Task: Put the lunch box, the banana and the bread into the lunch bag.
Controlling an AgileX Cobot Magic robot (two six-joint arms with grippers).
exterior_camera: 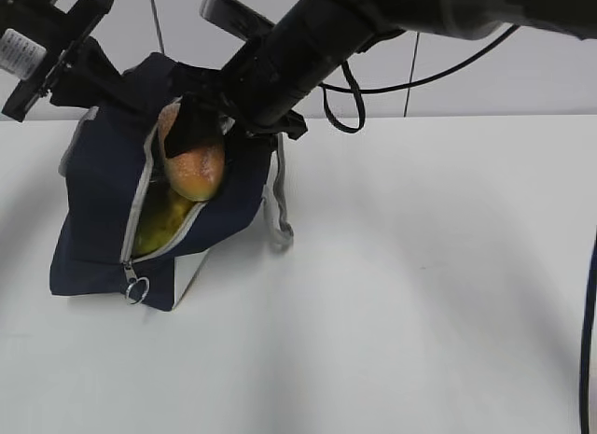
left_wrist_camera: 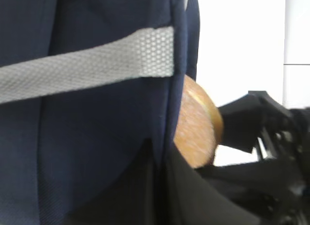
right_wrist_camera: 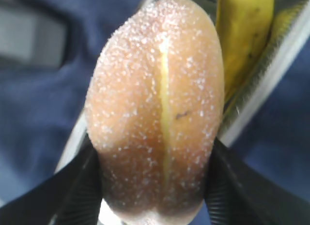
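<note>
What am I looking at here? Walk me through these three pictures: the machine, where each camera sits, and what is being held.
This is a robot with two black arms working at a white table. The wide picture comes from a camera facing the table; the other two come from cameras on each arm's wrist. A navy lunch bag stands open on the table, with a yellow banana already inside. The right gripper pinches a bread roll between its fingers, at the bag's mouth. The left arm's camera sits close to the bag's side and grey strap; its gripper is shut, probably holding the fabric, though that grip is hidden.
</note>
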